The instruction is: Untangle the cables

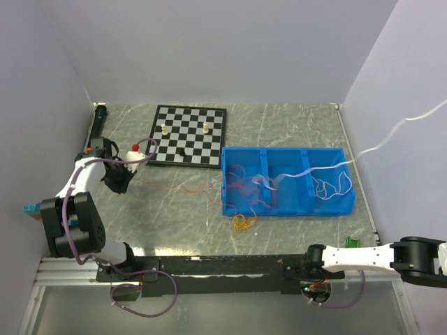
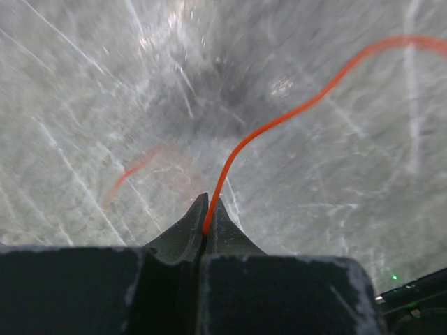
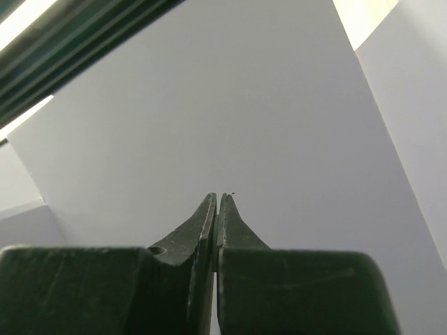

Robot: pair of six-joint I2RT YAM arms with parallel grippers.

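My left gripper (image 1: 120, 178) (image 2: 209, 202) is at the table's left, shut on a thin red-orange cable (image 2: 279, 118). The cable runs right over the table (image 1: 174, 188) to a red tangle (image 1: 241, 185) in the left compartment of the blue bin (image 1: 286, 211). A white cable (image 1: 380, 144) rises from the bin's middle, up and off the right edge. My right gripper (image 3: 218, 197) is out of the top view. Its jaws are shut with a pale sliver between them, facing a blank wall. A small orange-yellow tangle (image 1: 244, 222) lies in front of the bin.
A chessboard (image 1: 188, 136) with a few pieces lies at the back, left of the bin. A white piece with a red top (image 1: 135, 147) is part of my left gripper. A green item (image 1: 351, 242) lies near the right arm (image 1: 349, 258). Walls close in three sides.
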